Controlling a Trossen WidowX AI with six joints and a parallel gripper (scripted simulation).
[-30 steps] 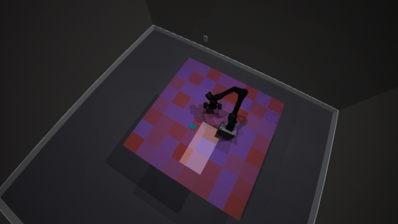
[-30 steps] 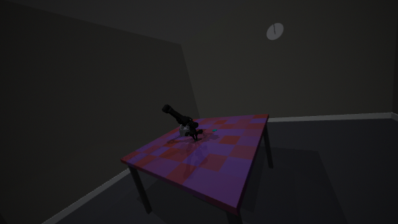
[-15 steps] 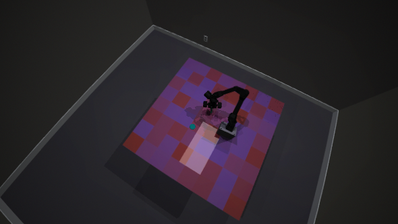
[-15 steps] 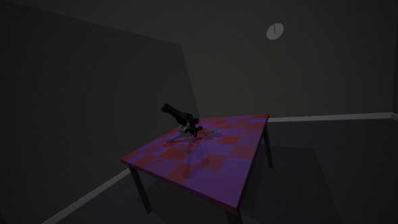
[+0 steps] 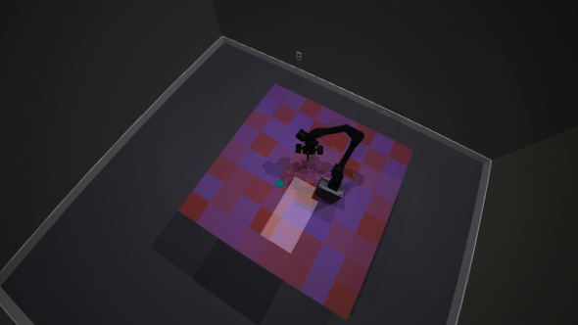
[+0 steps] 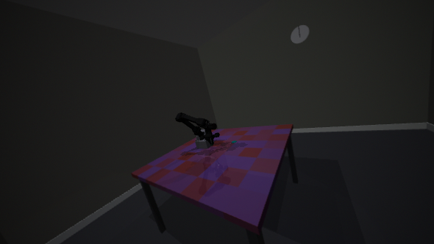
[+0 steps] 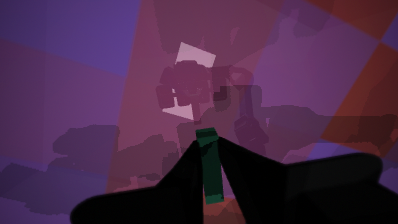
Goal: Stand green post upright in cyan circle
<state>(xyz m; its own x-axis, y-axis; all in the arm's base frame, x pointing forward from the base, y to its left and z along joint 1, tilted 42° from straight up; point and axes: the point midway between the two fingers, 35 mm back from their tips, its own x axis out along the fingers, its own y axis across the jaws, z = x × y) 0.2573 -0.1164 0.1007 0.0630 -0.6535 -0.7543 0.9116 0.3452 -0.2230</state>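
Green rectangular post [image 5: 308, 158] [image 7: 212, 172] is gripped between black gripper's [image 5: 308, 154] [image 7: 208, 142] fingertips, lower centre of wrist view; grip best kept firm, post turned upright before being carried to flat cyan circle [image 5: 279, 184] [image 6: 234, 142].

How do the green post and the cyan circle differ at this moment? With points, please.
The green post [image 5: 308, 158] [image 7: 213, 172] is a dark green bar, while the cyan circle [image 5: 279, 184] [image 6: 234, 142] is a brighter blue-green disc. The post is held between the gripper's [image 7: 209, 140] fingers; the circle lies apart from them on the checkered table [image 5: 338, 245] [image 6: 235, 198].
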